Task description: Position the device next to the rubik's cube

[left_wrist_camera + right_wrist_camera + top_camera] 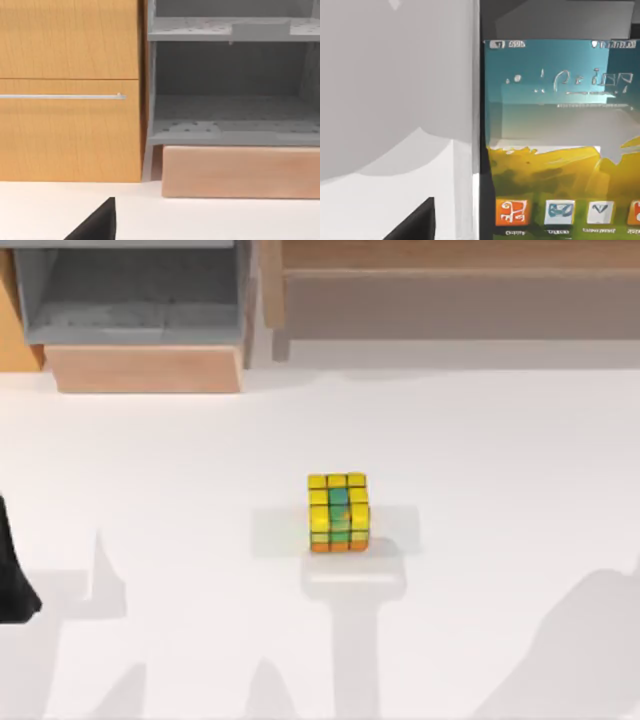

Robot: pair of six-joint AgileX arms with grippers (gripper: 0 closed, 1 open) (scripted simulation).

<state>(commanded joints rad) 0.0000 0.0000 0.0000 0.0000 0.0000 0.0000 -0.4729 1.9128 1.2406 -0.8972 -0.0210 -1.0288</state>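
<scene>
Phone: flat smartphone with black face [555, 150] sits very close under the right wrist camera, its screen showing a teal and yellow wallpaper and a row of app icons; pale table beside it.
Cube: small yellow 3x3 rubik's cube with green and teal tiles and orange lower edge [338, 512] stands alone near the middle of the white table [180, 490], nothing touching it.
Open cabinet: grey shelved unit [140, 290] at the table's far left, its shelves bare; light wooden block [145, 368] against its front.
Drawer front: orange wood panel with thin metal handle [62, 96] beside the grey unit.
Left arm: dark shape at the table's left edge [12, 580], parked.
Fingers: cannot tell for either gripper.
</scene>
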